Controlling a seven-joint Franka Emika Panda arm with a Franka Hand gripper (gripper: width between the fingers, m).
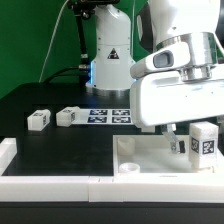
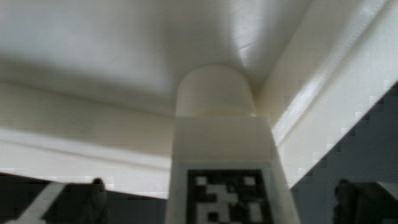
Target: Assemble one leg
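One leg (image 1: 205, 140), a small white upright block with a black-and-white tag, stands on the large flat white panel (image 1: 150, 158) at the exterior view's right. My gripper (image 1: 184, 131) hangs right beside and over it. In the wrist view the leg (image 2: 228, 130) rises between my two dark fingertips (image 2: 71, 203), with a gap on each side. The gripper (image 2: 221, 206) is open around the leg and not touching it. The white panel fills the wrist view behind the leg.
Two more small white tagged blocks (image 1: 38, 120) (image 1: 68, 116) lie on the black table at the exterior view's left. The marker board (image 1: 110, 115) lies to the right of them by the arm's base. A white raised rail (image 1: 60, 186) runs along the front and left edges.
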